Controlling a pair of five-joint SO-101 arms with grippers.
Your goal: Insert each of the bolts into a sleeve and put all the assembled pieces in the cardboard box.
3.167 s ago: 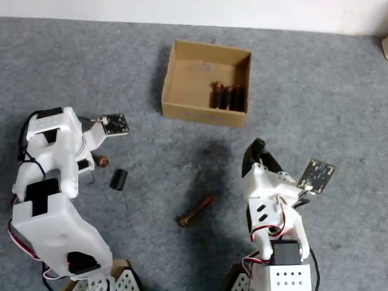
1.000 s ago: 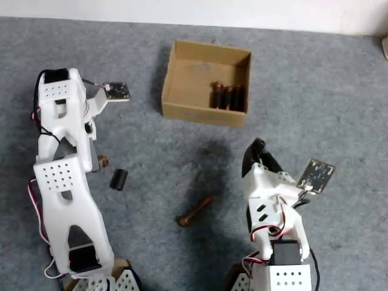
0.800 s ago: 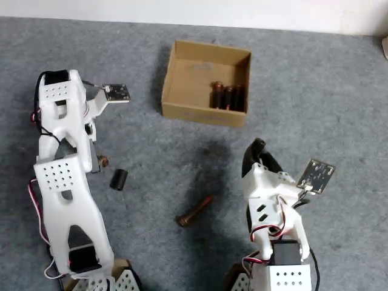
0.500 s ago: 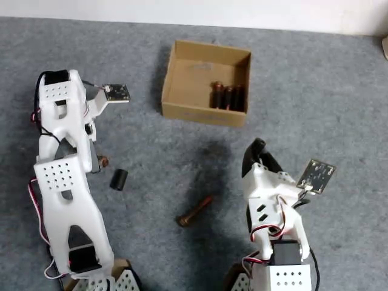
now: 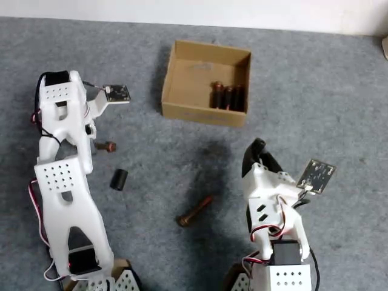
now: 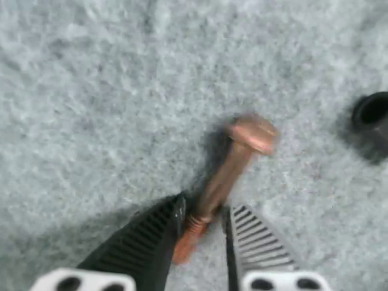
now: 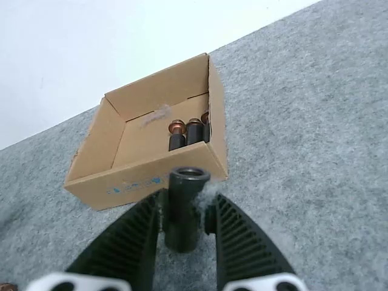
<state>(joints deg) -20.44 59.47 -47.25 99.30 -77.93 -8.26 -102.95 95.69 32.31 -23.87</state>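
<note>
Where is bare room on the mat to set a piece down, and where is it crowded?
Free: the mat right of the cardboard box, and the box's left half. Crowded: in front of the box, where a loose sleeve and a loose bolt lie.

cardboard box (image 5: 203, 115) at back, assembled pieces (image 5: 227, 96) inside, loose sleeve (image 5: 119, 179) left of loose bolt (image 5: 194, 211)

The high camera looked down over the table (image 5: 315, 91), with the cardboard box (image 5: 203, 114) farther off. The left wrist camera hung close above the table, facing down past the left end effector (image 6: 203, 212) at the bolt (image 6: 233, 167) and loose sleeve (image 6: 373, 118), both shared with the high view. The right wrist camera faced forward past the right end effector (image 7: 185, 200) and held sleeve (image 7: 182, 206) toward that box.
</note>
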